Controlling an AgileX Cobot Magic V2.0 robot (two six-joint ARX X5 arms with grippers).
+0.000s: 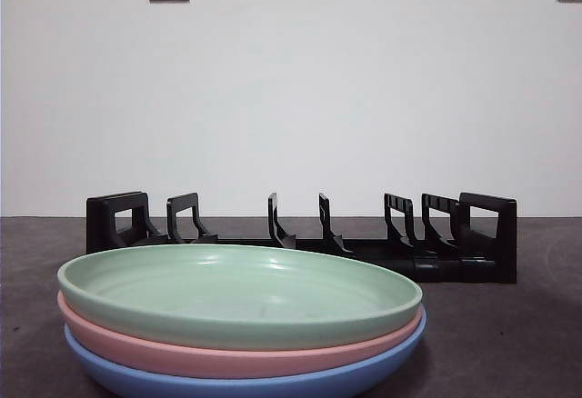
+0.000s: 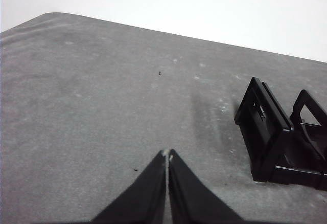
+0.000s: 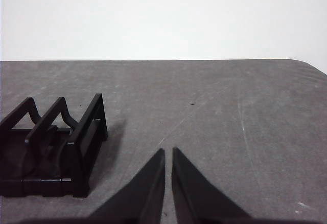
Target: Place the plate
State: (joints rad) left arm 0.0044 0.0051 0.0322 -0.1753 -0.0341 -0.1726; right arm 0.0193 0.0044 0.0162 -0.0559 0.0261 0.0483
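No readable text, label, brand, number or sign shows on anything in the front or either wrist view.

The left gripper (image 2: 167,155) showed two matte black jaws, broad at the base and tapering to thin pointed tips. The right gripper (image 3: 168,151) looked identical: plain, smooth, unmarked black wedges.

three stacked plates before a black rack (image 1: 309,239)
green plate (image 1: 241,293) tops pink plate (image 1: 182,353), blue plate (image 1: 227,384) lowest; rack empty behind.
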